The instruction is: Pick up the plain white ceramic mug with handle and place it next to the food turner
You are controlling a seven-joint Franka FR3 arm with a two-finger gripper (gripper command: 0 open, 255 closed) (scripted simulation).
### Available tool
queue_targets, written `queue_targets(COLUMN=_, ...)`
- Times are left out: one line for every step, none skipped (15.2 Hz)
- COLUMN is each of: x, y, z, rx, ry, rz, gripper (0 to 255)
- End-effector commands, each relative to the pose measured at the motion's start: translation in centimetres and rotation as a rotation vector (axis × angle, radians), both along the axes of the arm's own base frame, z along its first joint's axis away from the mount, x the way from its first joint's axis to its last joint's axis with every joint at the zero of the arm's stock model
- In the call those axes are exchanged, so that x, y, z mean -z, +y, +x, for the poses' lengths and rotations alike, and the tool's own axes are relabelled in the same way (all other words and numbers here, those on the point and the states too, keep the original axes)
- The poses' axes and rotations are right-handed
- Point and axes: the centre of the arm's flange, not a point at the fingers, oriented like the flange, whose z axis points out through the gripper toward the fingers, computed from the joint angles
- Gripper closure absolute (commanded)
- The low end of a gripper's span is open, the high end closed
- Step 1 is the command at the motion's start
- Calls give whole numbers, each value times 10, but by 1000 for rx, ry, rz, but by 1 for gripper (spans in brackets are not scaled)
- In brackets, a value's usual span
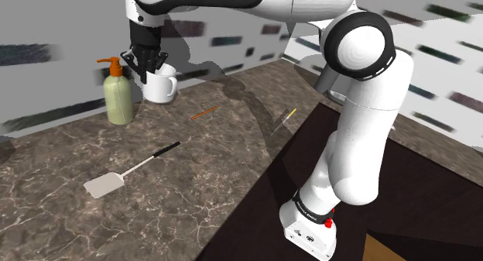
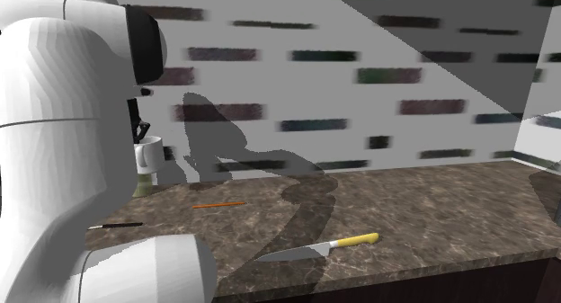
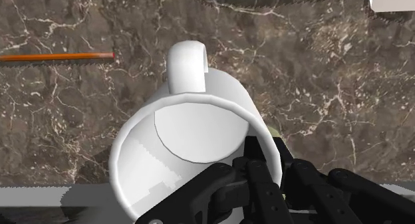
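The white mug (image 1: 160, 87) with its handle is held up above the back of the marble counter (image 1: 70, 155), beside a green soap dispenser (image 1: 118, 97). My gripper (image 1: 149, 66) holds its rim from above. In the wrist view the mug (image 3: 193, 129) lies right under the gripper (image 3: 269, 159): one finger is inside the cup, the other outside, clasping the rim wall about a quarter turn from the handle. The food turner (image 1: 128, 174), with a grey blade and a black handle, lies flat nearer the front of the counter, well apart from the mug.
An orange pencil (image 1: 203, 112) lies on the counter between the mug and a yellow-handled knife (image 1: 284, 118). The knife (image 2: 319, 248) rests near the counter's edge. A tiled wall runs behind the counter.
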Motion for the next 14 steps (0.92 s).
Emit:
queue_targets(x=10, y=1, z=0, rx=0, ry=-1, rz=0, gripper=255)
queue_targets(x=15, y=1, z=0, rx=0, ry=-1, rz=0, gripper=255)
queue_targets(x=20, y=1, z=0, rx=0, ry=-1, rz=0, gripper=255)
queue_targets(x=26, y=1, z=0, rx=0, ry=-1, rz=0, gripper=255)
queue_targets(x=31, y=1, z=0, rx=0, ry=-1, rz=0, gripper=255)
queue_targets(x=36, y=1, z=0, rx=0, ry=-1, rz=0, gripper=255)
queue_targets(x=42, y=1, z=0, rx=0, ry=-1, rz=0, gripper=255)
queue_targets(x=47, y=1, z=0, rx=0, ry=-1, rz=0, gripper=255)
queue_targets(x=52, y=1, z=0, rx=0, ry=-1, rz=0, gripper=255)
queue_targets(x=57, y=1, z=0, rx=0, ry=-1, rz=0, gripper=255)
queue_targets(x=63, y=1, z=0, rx=0, ry=-1, rz=0, gripper=255)
queue_targets(x=68, y=1, z=0, rx=0, ry=-1, rz=0, gripper=255)
queue_targets(x=73, y=1, z=0, rx=0, ry=-1, rz=0, gripper=255)
queue_targets(x=79, y=1, z=0, rx=0, ry=-1, rz=0, gripper=255)
